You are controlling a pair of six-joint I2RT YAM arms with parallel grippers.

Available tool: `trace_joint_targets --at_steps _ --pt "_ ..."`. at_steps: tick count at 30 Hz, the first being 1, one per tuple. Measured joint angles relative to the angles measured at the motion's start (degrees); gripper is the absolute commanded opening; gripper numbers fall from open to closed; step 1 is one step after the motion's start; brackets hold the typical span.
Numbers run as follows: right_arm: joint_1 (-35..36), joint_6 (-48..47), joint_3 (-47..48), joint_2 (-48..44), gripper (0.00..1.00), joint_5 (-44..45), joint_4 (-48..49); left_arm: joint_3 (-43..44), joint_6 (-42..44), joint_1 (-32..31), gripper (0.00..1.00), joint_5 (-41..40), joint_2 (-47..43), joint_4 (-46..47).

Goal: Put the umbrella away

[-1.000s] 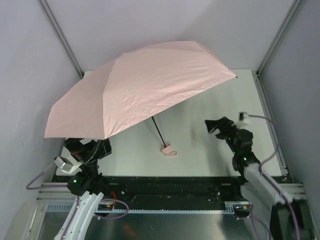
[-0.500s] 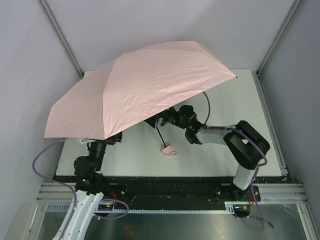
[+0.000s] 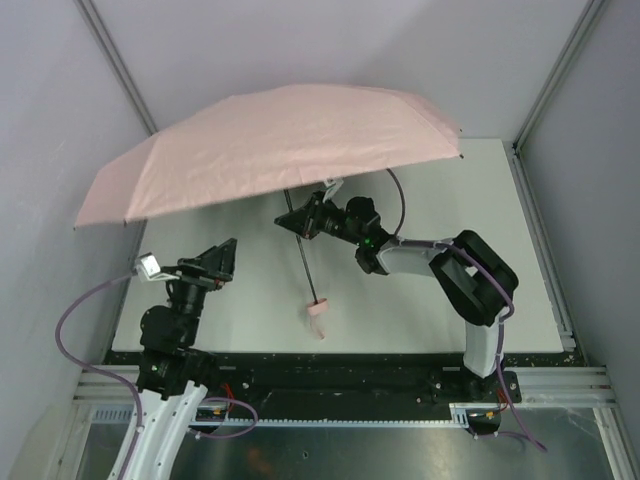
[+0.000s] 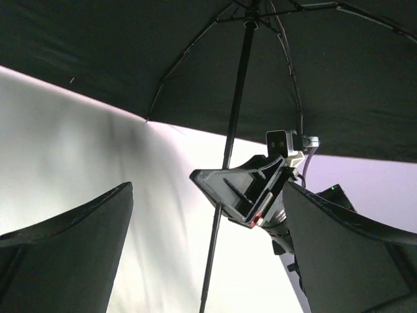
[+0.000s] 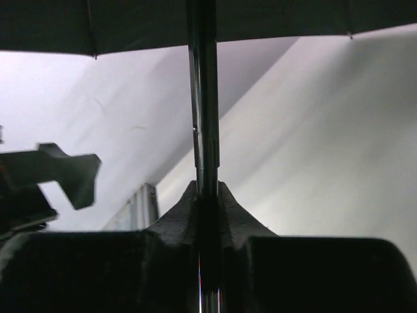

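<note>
The open umbrella was held above the bench, its thin shaft clamped by the right gripper just beneath the canopy. The pink handle hung low, possibly just clear of the bench. The left gripper was spread wide, apart from the shaft.

The right arm rises from the lower right of the top view and folds leftward to frame centre, where the right gripper is clamped on the umbrella shaft. At lower left, the left arm stands bent, and the left gripper is spread wide, holding nothing.
</note>
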Motion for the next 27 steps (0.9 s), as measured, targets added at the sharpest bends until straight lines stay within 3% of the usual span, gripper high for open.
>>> trace_joint_targets --at_steps 6,12,16,19,27 --pt "-2.3 12.2 -0.2 -6.0 0.0 -1.9 -1.8 0.0 -3.7 0.0 0.99 3.8 1.0 1.2" --pt "-4.8 22.1 -2.0 -10.3 0.0 -3.0 3.4 4.6 -3.1 -0.9 0.98 21.5 21.3 9.0" --pt "-5.9 26.9 -3.5 -10.6 0.0 -3.8 8.3 8.6 -1.5 -10.7 0.98 28.3 33.2 13.8" --pt "-6.2 29.8 -5.2 -10.6 0.0 -4.7 12.2 9.0 -0.2 -19.2 0.96 30.2 37.3 16.3" --pt "-7.6 31.4 -11.2 -16.4 0.0 -5.0 13.2 9.1 1.0 -23.4 0.91 30.3 42.2 19.4"
